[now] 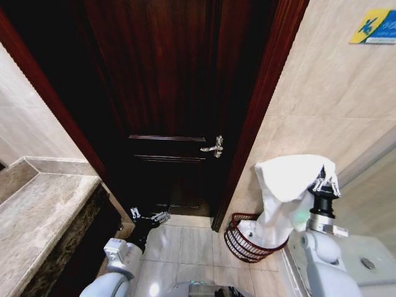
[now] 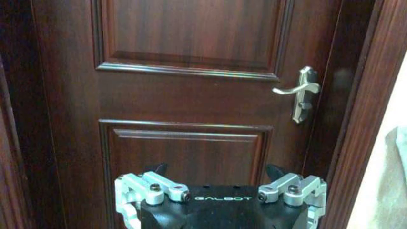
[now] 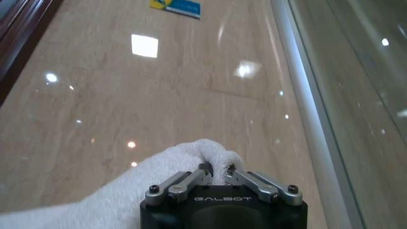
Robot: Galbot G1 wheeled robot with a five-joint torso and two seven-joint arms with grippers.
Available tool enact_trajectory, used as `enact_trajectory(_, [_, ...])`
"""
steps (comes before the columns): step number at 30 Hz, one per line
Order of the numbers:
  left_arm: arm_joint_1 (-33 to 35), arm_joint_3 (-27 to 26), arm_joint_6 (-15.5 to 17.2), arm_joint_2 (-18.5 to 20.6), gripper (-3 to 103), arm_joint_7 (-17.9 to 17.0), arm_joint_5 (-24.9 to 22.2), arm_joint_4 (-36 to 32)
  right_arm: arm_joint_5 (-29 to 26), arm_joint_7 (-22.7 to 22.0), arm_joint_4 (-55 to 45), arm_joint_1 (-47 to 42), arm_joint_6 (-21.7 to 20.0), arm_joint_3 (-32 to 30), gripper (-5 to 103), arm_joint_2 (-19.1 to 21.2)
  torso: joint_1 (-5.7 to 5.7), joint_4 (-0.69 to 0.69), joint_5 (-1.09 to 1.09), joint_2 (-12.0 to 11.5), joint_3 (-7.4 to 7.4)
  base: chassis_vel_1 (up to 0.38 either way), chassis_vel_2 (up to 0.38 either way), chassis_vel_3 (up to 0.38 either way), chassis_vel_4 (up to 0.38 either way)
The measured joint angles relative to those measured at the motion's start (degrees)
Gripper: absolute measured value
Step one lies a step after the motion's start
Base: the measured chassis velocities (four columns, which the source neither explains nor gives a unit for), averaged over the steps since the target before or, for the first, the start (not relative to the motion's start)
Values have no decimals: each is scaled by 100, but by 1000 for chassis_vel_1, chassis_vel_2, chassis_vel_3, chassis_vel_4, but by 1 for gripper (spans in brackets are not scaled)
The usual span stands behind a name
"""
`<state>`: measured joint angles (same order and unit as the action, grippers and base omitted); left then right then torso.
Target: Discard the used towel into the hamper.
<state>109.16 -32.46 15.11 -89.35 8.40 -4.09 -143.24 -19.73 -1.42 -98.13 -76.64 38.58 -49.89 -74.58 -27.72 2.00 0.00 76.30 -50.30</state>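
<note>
The white towel (image 1: 288, 179) hangs from my right gripper (image 1: 325, 182), which is raised beside the tiled wall and shut on the towel's top fold. Its long lower end drops to the hamper (image 1: 238, 247), a small round red-brown wire basket on the floor at the foot of the door frame. In the right wrist view, the gripper (image 3: 216, 169) pinches a bunched ridge of the towel (image 3: 127, 200). My left gripper (image 1: 148, 216) stays low in front of the dark door, open and holding nothing. In the left wrist view, the left gripper (image 2: 216, 169) shows spread fingers.
A closed dark wooden door (image 1: 167, 93) with a metal lever handle (image 1: 213, 147) stands straight ahead. A marble counter (image 1: 37, 210) runs along the left. A beige tiled wall (image 1: 322, 93) with a blue and yellow sign (image 1: 374, 25) is on the right. Light floor tiles (image 1: 185, 247) lie between.
</note>
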Motion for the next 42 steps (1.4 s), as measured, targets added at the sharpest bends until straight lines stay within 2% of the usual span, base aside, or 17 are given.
enact_trajectory(7, [0,0,0,0,100,0,0,0,-316,-120,-104,-86,-157,258,7,-174,0,1,-1,0,0,0,0,0,0])
enact_trajectory(9, [0,0,0,0,100,0,0,0,-556,-183,-122,-119,-274,391,7,-266,0,1,-1,0,0,0,0,0,0])
enact_trajectory(20, [0,0,0,0,100,0,0,0,-719,-222,200,-169,-339,429,7,-432,0,0,-1,0,0,0,0,0,0])
enact_trajectory(29, [0,0,0,0,100,0,0,0,-704,-94,1139,-53,-230,456,7,-323,0,0,0,0,0,0,0,0,0])
enact_trajectory(36, [0,0,0,0,100,0,0,0,-638,137,2134,195,12,500,7,-308,0,0,0,0,0,0,0,0,0])
enact_trajectory(38, [0,0,0,0,100,0,0,0,-426,301,2814,464,256,495,7,-226,0,1,0,0,0,0,0,0,0])
enact_trajectory(40, [0,0,0,1,100,0,0,0,-430,320,2878,489,266,502,7,-210,0,2,0,0,0,0,0,0,0])
enact_trajectory(42, [0,0,0,0,100,0,0,0,-680,413,3065,547,159,630,7,-172,0,0,1,0,0,0,0,0,0])
